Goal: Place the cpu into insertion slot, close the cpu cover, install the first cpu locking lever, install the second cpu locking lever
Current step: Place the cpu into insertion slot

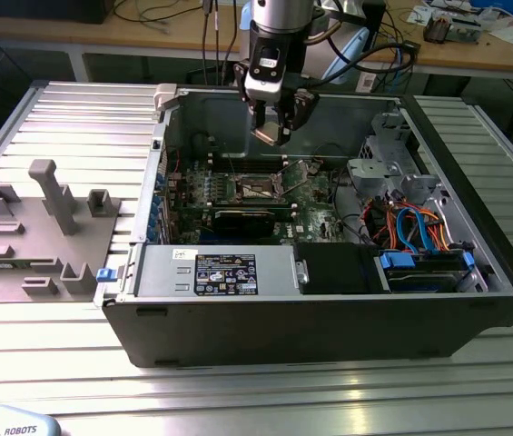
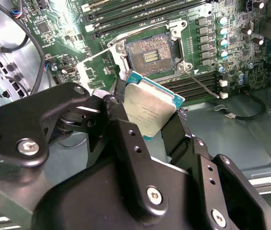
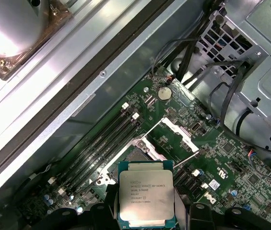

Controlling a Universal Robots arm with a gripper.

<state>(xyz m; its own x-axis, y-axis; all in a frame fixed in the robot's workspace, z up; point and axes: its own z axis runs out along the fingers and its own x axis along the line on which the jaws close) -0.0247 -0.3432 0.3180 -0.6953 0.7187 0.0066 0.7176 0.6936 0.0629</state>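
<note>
Cpu [image 2: 153, 104] sits pinched by its edges in the tool [image 1: 272, 134], metal top toward the first wrist camera, hanging above the slot [image 2: 149, 55] and apart from it, inside the open case [image 1: 474, 300] on the counter [image 1: 47, 363]. The slot lies bare, its cover [image 3: 183, 134] appears swung up beside it, and a thin lever [image 2: 203, 85] stands clear, so nothing seems to block the way down. To do this step well, I judge the chip should be squared to the slot's rim, levelled, since it looks tilted in the second wrist view, and lowered straight without sliding across the contacts. Its keying corner and edge notches are too small to make out, so orientation cannot be confirmed. In the first wrist view the chip hides the slot's near part, and its underside shows nowhere. In the exterior view the chip is hard to pick out between the fingers.
</note>
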